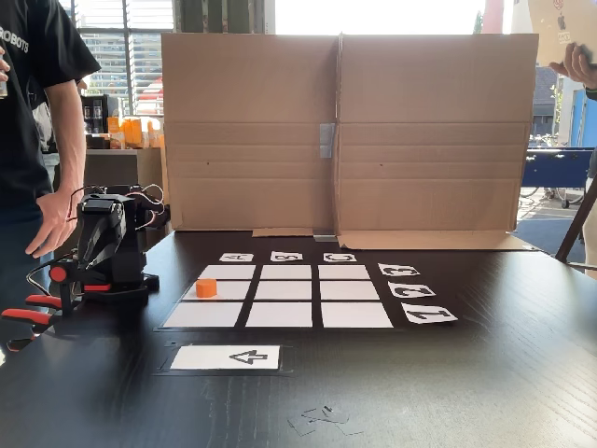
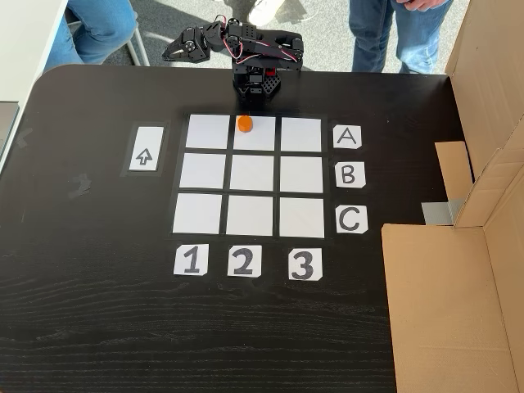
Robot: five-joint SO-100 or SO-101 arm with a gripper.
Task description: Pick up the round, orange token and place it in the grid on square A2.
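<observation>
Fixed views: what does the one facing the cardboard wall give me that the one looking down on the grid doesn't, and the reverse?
Facing the wall: the cardboard wall seen front-on, standing upright behind the grid, and orange clamps beside the arm. Looking down: the label cards read upright, so the token plainly sits in row A, column 2; the gripper is off the grid. Both: token, grid, arrow card, arm, wall.
</observation>
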